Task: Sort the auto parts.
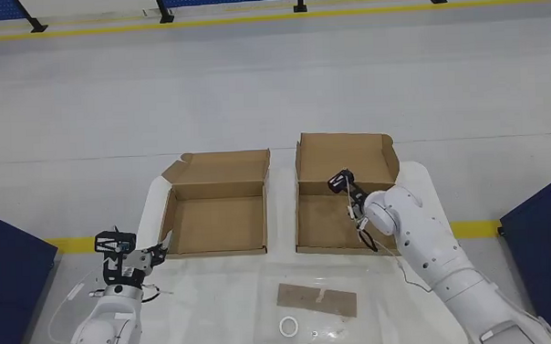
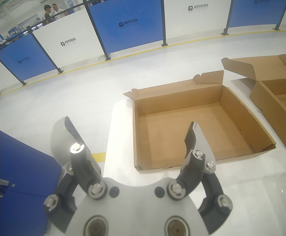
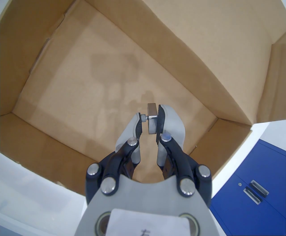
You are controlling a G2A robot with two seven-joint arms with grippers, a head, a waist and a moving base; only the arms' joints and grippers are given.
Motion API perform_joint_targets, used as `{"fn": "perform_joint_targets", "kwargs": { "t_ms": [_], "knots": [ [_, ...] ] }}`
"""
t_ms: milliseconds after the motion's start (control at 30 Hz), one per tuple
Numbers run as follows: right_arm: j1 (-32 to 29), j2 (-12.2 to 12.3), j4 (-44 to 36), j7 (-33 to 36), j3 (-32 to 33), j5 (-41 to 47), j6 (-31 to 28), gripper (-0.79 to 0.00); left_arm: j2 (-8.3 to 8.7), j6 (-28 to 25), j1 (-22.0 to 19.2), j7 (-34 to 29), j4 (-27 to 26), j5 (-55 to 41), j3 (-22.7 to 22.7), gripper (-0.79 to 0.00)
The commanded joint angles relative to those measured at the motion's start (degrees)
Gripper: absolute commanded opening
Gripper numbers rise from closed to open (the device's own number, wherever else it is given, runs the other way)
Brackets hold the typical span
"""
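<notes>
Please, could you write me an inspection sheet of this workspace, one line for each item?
Surface: white table, carrying both boxes.
Job's things: left box open, nothing in it; right box open beside it; small metal part held above the right box's floor.
Clutter: clear tray at the table's near edge, with a brown card piece and a white ring.
Grippers: left gripper open, holding nothing, near the left box; right gripper shut on the metal part.
Cables: thin cable looping at the right wrist.
Surroundings: yellow floor line, blue barriers, blue cabinet.
</notes>
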Motion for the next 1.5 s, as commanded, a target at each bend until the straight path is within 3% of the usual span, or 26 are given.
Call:
{"fn": "perform_joint_targets", "kwargs": {
  "t_ms": [0,233,1233,1333,1400,1467],
  "knots": [
    [-0.1,0.01,-0.76,1.93,0.28,-0.1,0.51,-0.785,0.0,0.0,0.0,0.0,0.0,0.0,0.0,0.0],
    [0.09,-0.46,1.2,4.92,0.87,2.43,3.13,-0.785,0.0,0.0,0.0,0.0,0.0,0.0,0.0,0.0],
    [4.06,-3.28,12.86,1.67,-2.19,5.84,2.69,-0.785,0.0,0.0,0.0,0.0,0.0,0.0,0.0,0.0],
    [4.15,-3.39,12.9,1.39,-2.19,5.77,2.6,-0.631,0.0,0.0,0.0,0.0,0.0,0.0,0.0,0.0],
    [4.15,-3.4,12.67,1.2,-2.04,5.55,2.64,-0.483,0.0,0.0,0.0,0.0,0.0,0.0,0.0,0.0],
    [4.0,-3.36,12.1,1.07,-1.77,5.42,2.72,-0.406,0.0,0.0,0.0,0.0,0.0,0.0,0.0,0.0]
  ]
}}
